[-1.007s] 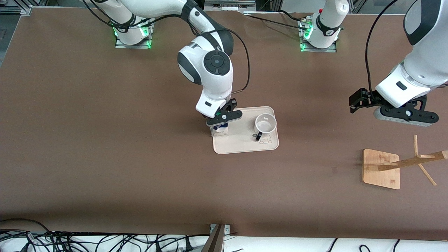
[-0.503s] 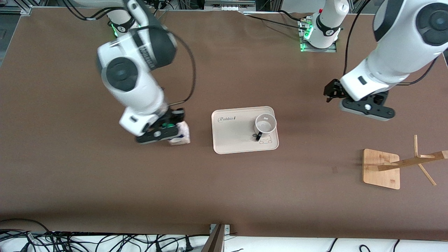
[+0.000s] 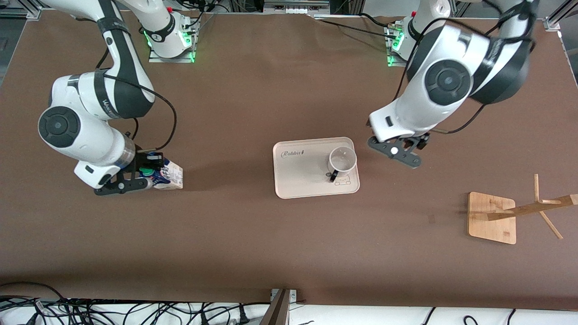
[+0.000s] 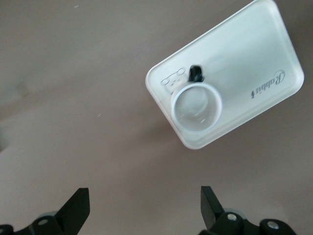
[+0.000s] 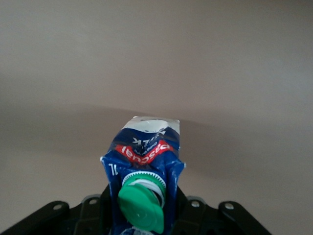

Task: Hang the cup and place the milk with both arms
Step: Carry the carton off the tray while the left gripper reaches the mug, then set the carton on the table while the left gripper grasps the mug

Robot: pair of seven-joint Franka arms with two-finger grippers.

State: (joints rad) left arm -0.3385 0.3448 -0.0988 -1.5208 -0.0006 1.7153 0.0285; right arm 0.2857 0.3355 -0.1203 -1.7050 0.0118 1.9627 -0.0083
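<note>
The white cup (image 3: pixel 342 161) stands upright on the cream tray (image 3: pixel 302 178), its black handle turned toward the front camera. It also shows in the left wrist view (image 4: pixel 196 107). My left gripper (image 3: pixel 397 153) is open and empty over the table just beside the tray, toward the left arm's end; its fingertips (image 4: pixel 78 210) stand wide apart. My right gripper (image 3: pixel 151 174) is shut on the milk (image 3: pixel 168 176) near its green cap (image 5: pixel 142 205) and holds the tilted carton high over the table toward the right arm's end.
A wooden peg rack (image 3: pixel 492 219) stands toward the left arm's end of the table, nearer the front camera than the tray. The tray also shows in the left wrist view (image 4: pixel 254 63). Cables lie along the front edge.
My right gripper lifted the milk off the tray and carried it toward the right arm's end. My left gripper moved from near the rack to beside the tray and cup.
</note>
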